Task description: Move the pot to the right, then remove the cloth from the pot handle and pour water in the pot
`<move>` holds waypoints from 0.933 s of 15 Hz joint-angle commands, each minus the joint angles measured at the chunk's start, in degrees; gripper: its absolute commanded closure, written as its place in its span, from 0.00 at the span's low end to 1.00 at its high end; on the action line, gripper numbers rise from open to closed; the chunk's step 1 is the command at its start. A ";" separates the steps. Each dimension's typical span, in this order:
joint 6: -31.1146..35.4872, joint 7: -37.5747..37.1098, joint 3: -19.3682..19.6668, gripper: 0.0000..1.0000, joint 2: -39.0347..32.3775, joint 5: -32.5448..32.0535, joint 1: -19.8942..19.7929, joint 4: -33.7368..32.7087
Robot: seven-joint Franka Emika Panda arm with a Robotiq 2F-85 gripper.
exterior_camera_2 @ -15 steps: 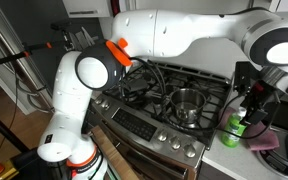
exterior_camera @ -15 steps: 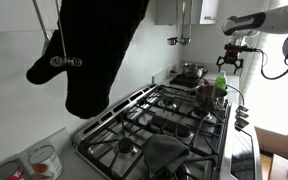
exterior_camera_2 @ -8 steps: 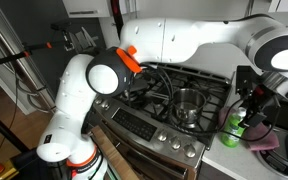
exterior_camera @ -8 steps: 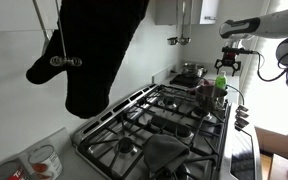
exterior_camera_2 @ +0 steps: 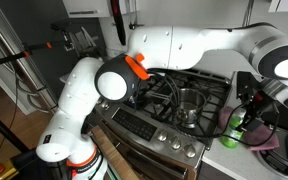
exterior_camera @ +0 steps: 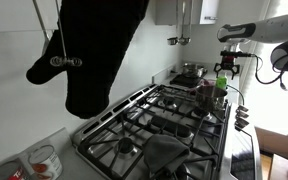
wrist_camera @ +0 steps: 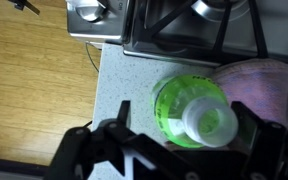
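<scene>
The gripper (wrist_camera: 184, 125) hangs with its claw spread wide and holds nothing. In the wrist view its two dark fingers (wrist_camera: 119, 122) stand on either side of a green bottle (wrist_camera: 196, 112) with a pale cap, seen from straight above. In an exterior view the claw sits above that bottle with a gap between them. The bottle stands on a speckled counter (wrist_camera: 124, 75) just to the right of the stove (exterior_camera_2: 149, 125), and a pink rag (wrist_camera: 269, 85) lies on the counter just to the right of the bottle. The pot (exterior_camera_2: 187, 105), small and shiny, stands upright on the grates on the right side of the stove, near the bottle but apart from it, with the white arm reaching across above it. The pot handle cannot be made out in any view. The cloth (exterior_camera: 166, 152), dark grey and crumpled, lies on the grates at the near end of the stove in an exterior view, well apart from the pot. A large black oven mitt (exterior_camera: 99, 50) hangs in the near left of that view, and a wider lidded pot (exterior_camera: 191, 70) sits at the far end.
</scene>
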State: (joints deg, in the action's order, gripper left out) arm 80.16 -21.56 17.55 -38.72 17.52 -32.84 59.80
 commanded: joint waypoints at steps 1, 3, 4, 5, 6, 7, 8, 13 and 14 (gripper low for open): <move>-3.40 -1.54 -1.29 0.00 -3.05 1.22 -2.23 -4.06; -4.14 -1.80 -1.65 0.00 -3.77 1.48 -2.72 -4.88; -4.41 -1.99 -1.83 0.00 -4.07 1.43 -2.87 -5.16; -4.53 -2.24 -2.01 0.00 -4.43 1.44 -3.07 -5.52; -4.74 -2.47 -2.15 0.00 -4.77 1.41 -3.30 -5.96; -4.98 -2.70 -2.26 0.00 -5.13 1.38 -3.53 -6.39; -5.24 -2.90 -2.40 0.00 -5.41 1.43 -3.72 -6.71; -6.76 -3.67 -3.38 0.34 -6.30 1.73 -4.42 -8.40; -7.05 -3.77 -3.60 0.42 -6.47 1.76 -4.54 -8.81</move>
State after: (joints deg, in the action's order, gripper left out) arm 75.89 -23.73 15.24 -43.31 17.52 -35.79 54.41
